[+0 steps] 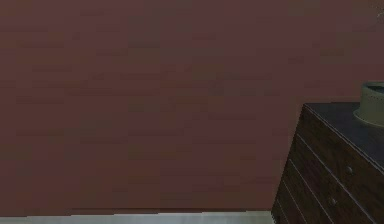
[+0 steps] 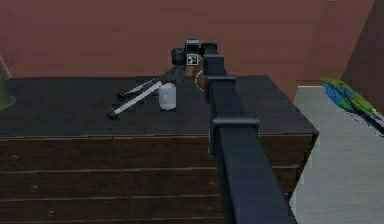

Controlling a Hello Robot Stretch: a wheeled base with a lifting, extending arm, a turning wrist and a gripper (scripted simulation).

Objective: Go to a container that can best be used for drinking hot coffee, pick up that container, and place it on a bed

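Arm point(image 2: 232, 130) reached over dark dresser top point(image 2: 60, 105). Gripper point(image 2: 140, 90) was near small white cup point(image 2: 167, 96); whether holding anything, unclear.

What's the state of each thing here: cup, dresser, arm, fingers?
white cup: upright on the dresser top, by the arm's far end.
dresser: drawers all shut.
arm: stretched out over the dresser top.
fingers: cannot tell whether they hold anything, since the cup stands on the dresser close by.
greenish object: standing on the dresser top, cut off by the picture's edge.
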